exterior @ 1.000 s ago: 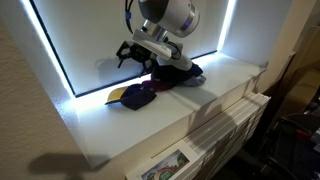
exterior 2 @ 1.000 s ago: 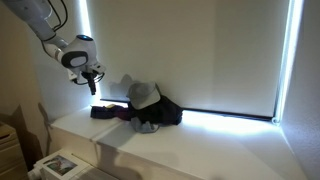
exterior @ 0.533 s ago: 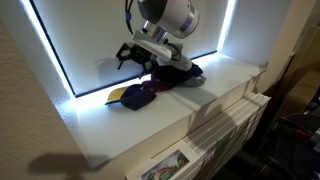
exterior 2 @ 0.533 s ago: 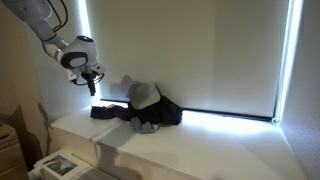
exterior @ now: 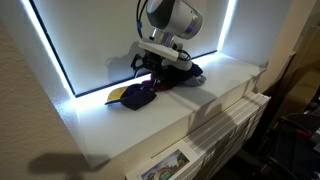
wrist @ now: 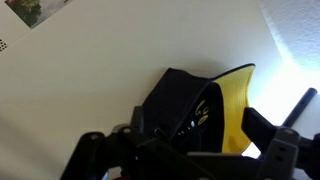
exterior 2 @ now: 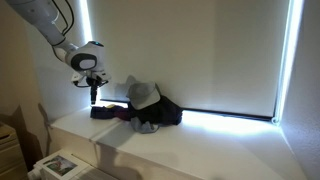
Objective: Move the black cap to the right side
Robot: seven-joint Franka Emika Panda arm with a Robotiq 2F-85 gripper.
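Observation:
The black cap [wrist: 175, 100] fills the middle of the wrist view, with the yellow underside of its brim turned up on the right. In both exterior views it lies on the white ledge at the end of the cap pile [exterior: 133, 97] [exterior 2: 104, 111]. My gripper [wrist: 180, 150] is open and empty, its two fingers spread to either side of the cap and above it. In the exterior views the gripper [exterior: 146, 66] [exterior 2: 93, 92] hangs just over that end of the pile without touching it.
Other caps lie heaped beside the black one: a dark pile [exterior: 178, 74] and a grey-topped cap [exterior 2: 144, 95] on a dark one [exterior 2: 163, 113]. The white ledge [exterior 2: 220, 140] runs along a blind-covered window lit at its edges. Drawers [exterior: 230, 115] sit below.
The gripper has moved sideways toward the cap pile and dropped lower, now hanging over the black cap. The caps have not moved.

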